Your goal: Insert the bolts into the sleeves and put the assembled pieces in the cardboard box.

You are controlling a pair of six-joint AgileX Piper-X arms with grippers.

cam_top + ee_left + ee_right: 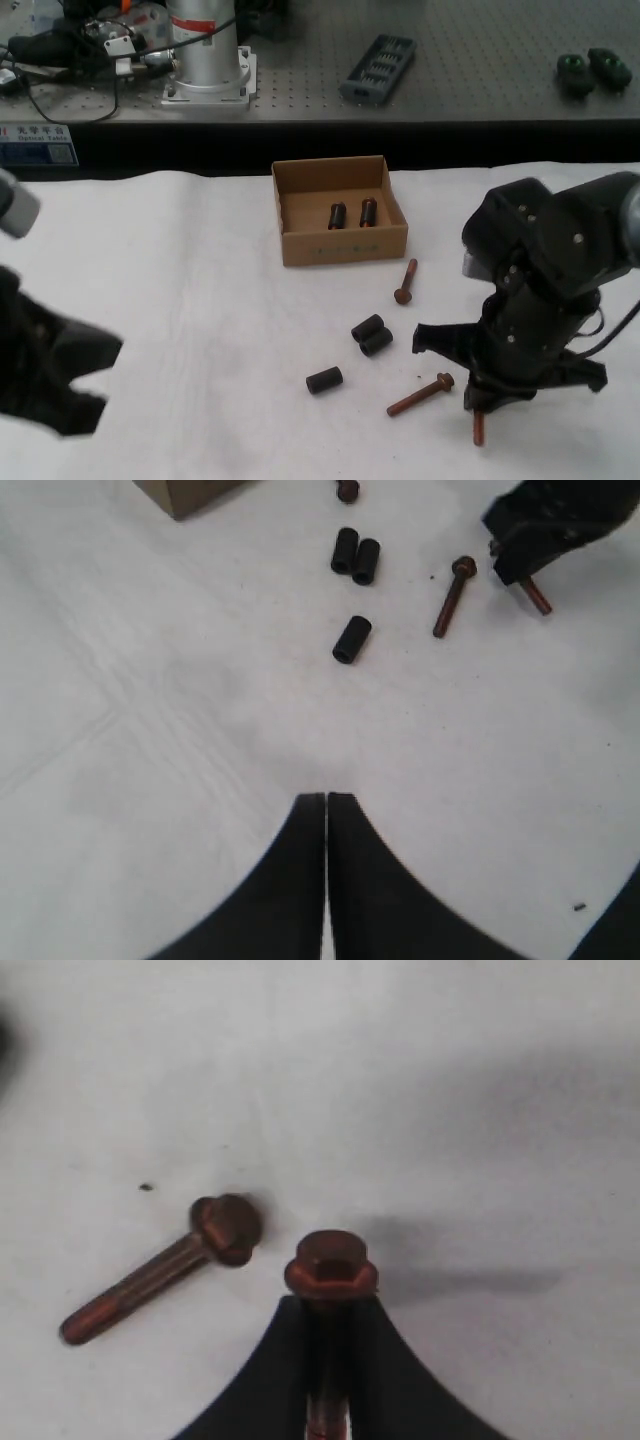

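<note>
White cloth carries it all: near its front edge the right gripper clamps a copper-coloured bolt, and the lone black sleeve lies on its side leftward, nearer it than the left gripper, pressed shut and empty.

Two pieces, seemingly assembled, lie in the cardboard box, with three sleeves and two loose bolts before it.
</note>
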